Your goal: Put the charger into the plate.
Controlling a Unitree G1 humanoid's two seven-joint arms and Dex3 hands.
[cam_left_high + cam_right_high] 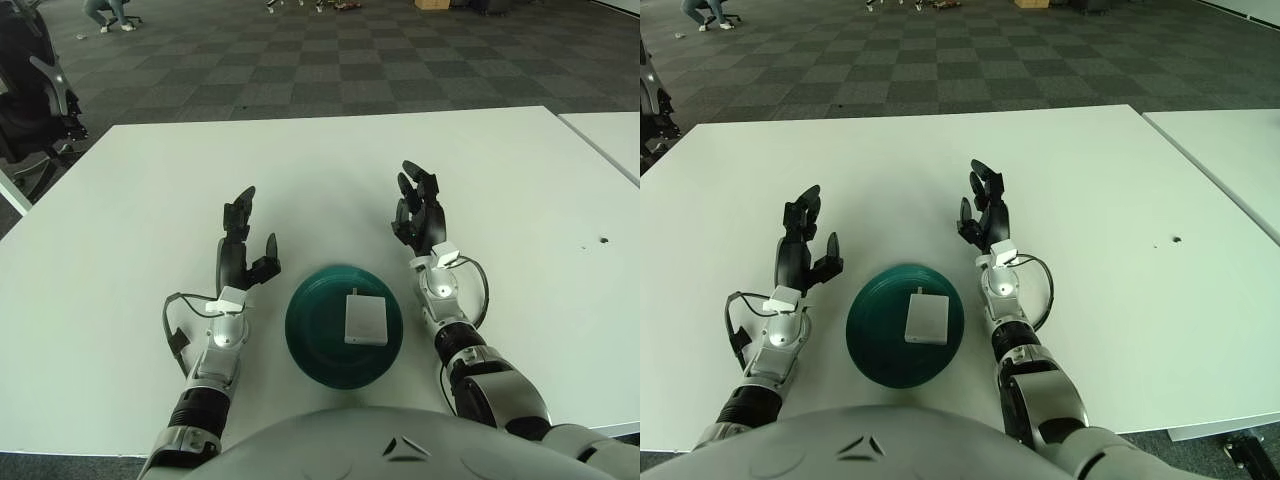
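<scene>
A flat white square charger lies inside the dark green plate near the table's front edge, right of the plate's middle. My left hand is raised left of the plate, fingers spread and holding nothing. On the plate's right my right hand also stands up with its fingers spread and nothing in them. Neither hand touches the plate or the charger.
The white table stretches far beyond the plate. A second white table stands to the right across a narrow gap. A black chair sits off the table's far left corner. A small dark mark dots the tabletop at right.
</scene>
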